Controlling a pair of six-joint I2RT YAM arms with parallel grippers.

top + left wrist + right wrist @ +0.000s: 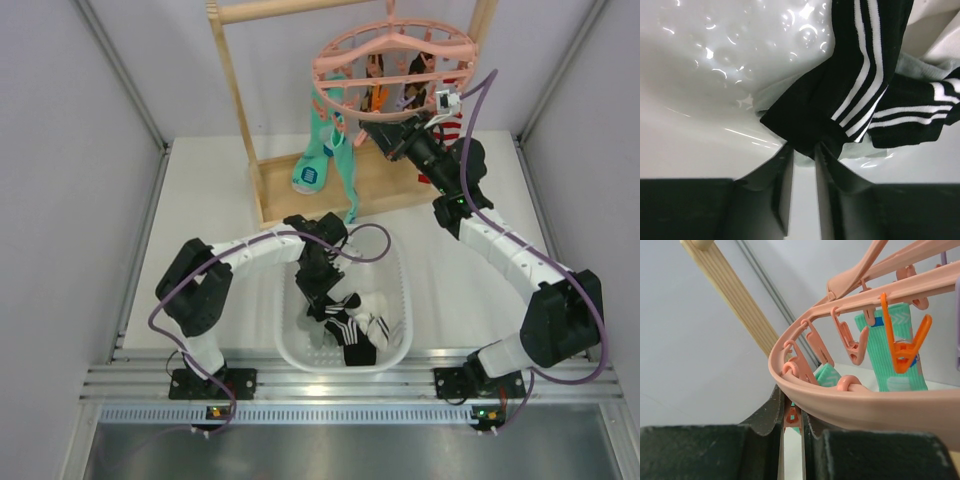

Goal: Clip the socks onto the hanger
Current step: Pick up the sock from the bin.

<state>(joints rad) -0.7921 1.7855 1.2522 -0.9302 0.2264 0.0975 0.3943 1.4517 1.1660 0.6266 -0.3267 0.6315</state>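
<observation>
Legible text, all three views: none. You can note one candidate only: a dark blue oval patch with light marks on the foot of the teal sock (309,175), which hangs from the pink hanger (395,62) at the far side. It is too small to read. The white bands on the black sock (860,90) are stripes, not characters.

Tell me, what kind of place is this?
Likely a robot test bench staged as a laundry corner: two arms bolted at a walled white table, a basket of socks, a pink clip hanger on a wooden rack.
</observation>
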